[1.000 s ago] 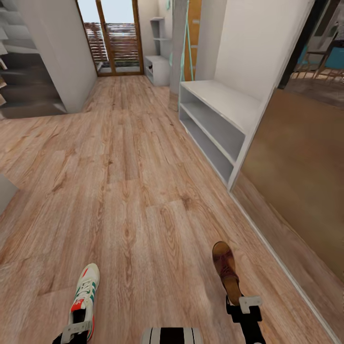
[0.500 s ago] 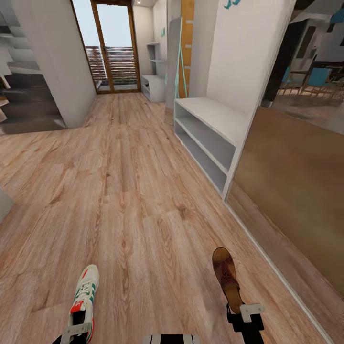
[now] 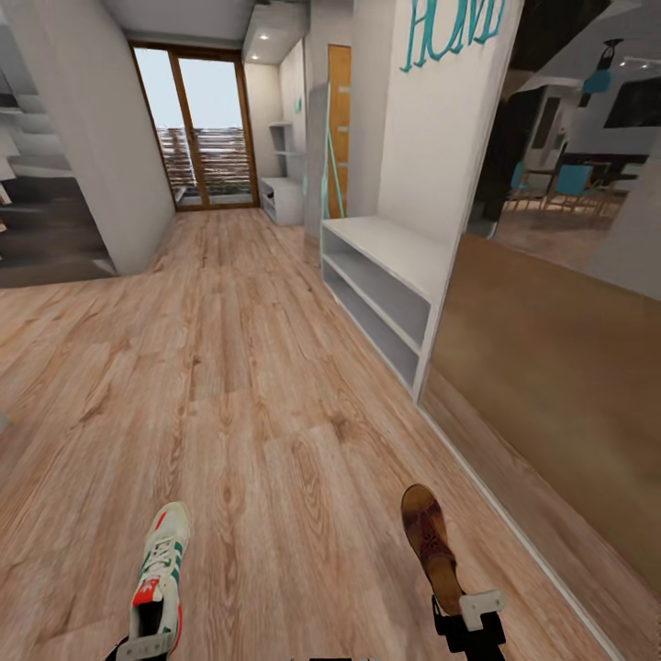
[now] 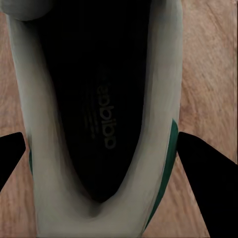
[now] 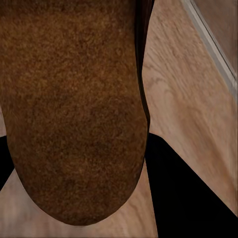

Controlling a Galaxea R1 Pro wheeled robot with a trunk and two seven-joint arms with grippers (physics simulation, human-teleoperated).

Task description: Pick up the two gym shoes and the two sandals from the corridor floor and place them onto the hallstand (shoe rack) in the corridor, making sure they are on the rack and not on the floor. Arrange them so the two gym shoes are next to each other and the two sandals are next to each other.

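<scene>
Two shoes in hand, my left gripper [image 3: 143,645] clamps a gym shoe [image 3: 159,567], my right gripper [image 3: 469,617] a sandal [image 3: 430,543], so I should keep both level toward the hallstand [image 3: 280,196] far down the corridor.

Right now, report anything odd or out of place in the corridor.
Nothing looks spilled or damaged. The oddity is the footwear: a gym shoe is held at the heel by the left gripper and a sandal by the right gripper, above the corridor floor, not on a rack. The plain white bench ahead holds no shoes.
</scene>
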